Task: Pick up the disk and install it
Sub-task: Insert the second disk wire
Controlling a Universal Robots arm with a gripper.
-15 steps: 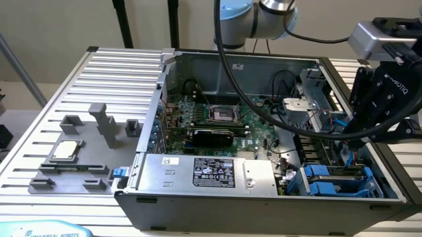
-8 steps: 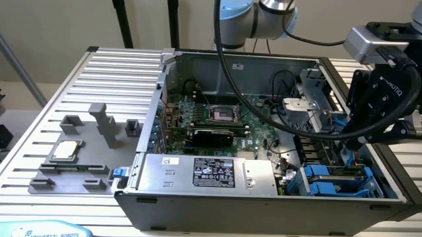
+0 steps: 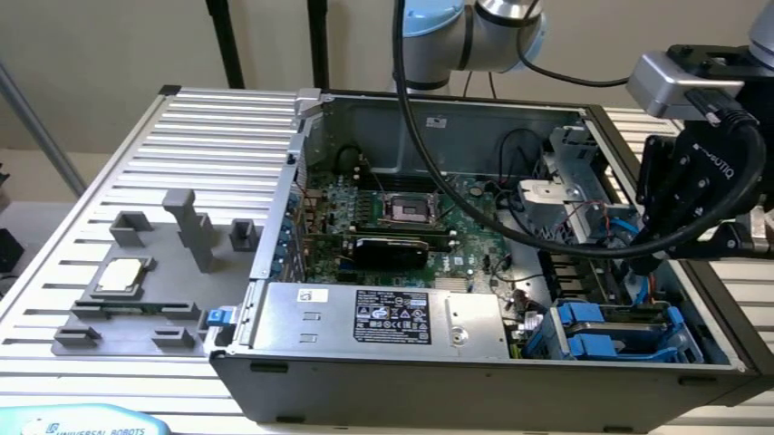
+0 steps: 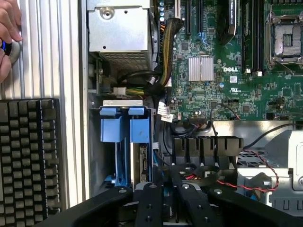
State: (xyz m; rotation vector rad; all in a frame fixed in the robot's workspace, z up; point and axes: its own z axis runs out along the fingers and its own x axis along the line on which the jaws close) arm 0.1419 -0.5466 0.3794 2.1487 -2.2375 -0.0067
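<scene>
On the exterior view's left, a grey fixture (image 3: 133,308) sits on the ribbed tabletop (image 3: 206,136) with a small square silver chip (image 3: 121,275) resting on it. Beside it stands the open computer case (image 3: 484,362), its green motherboard (image 3: 411,227) exposed and a large silver box with a black label (image 3: 387,317) along the near wall. Toward the exterior view's right, the disk (image 3: 617,331) with its blue carrier sits inside the drive bay at the case's near corner. The pincer (image 3: 695,213) hangs above that corner on the arm; whether it is released or clenched I cannot tell. In the wrist view, the blue carrier tabs (image 4: 125,127) stand upright in the bay, a keyboard (image 4: 28,156) lies outside the case, and a hand (image 4: 9,33) rests on the tabletop.
</scene>
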